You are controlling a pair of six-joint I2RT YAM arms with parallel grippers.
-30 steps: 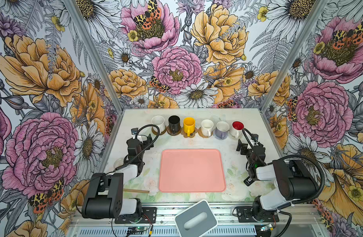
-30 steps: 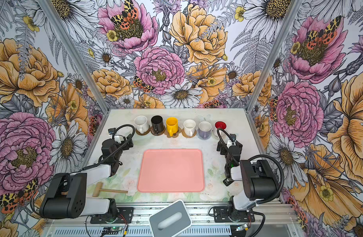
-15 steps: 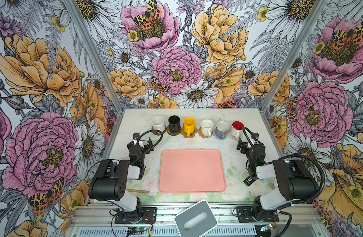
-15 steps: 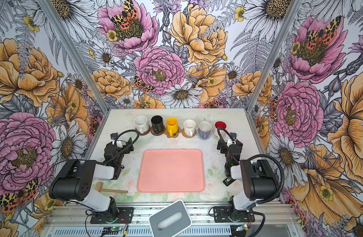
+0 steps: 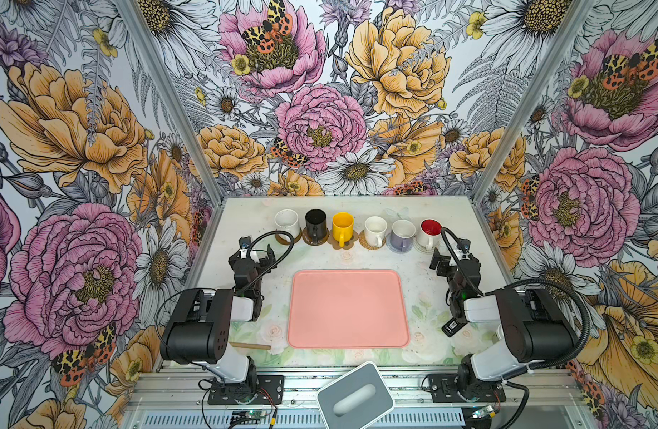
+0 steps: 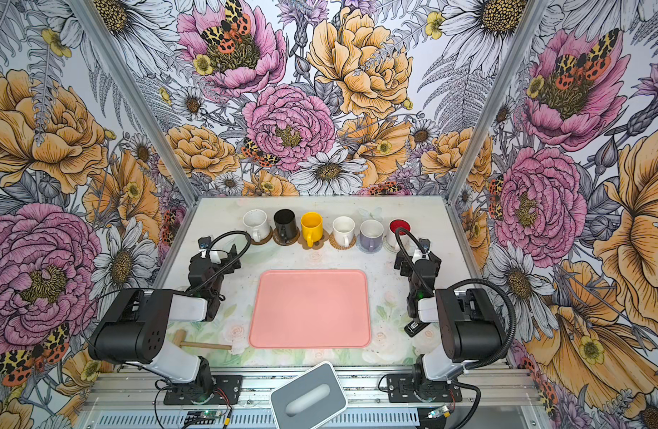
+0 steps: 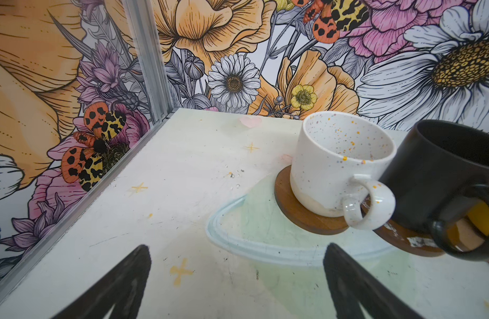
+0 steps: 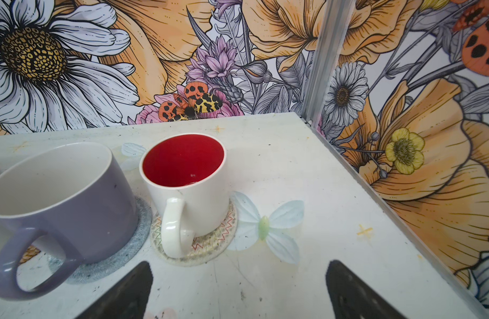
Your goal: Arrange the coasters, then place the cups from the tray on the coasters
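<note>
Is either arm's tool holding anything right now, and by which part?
Nothing is held. The left tool and the right tool both stand open and empty above the table.

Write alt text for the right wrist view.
A white mug with a red inside stands on a cream stitched coaster, beside a lavender mug on a grey coaster, near a corner of the table. The right tool, open and empty, frames the foreground.
</note>
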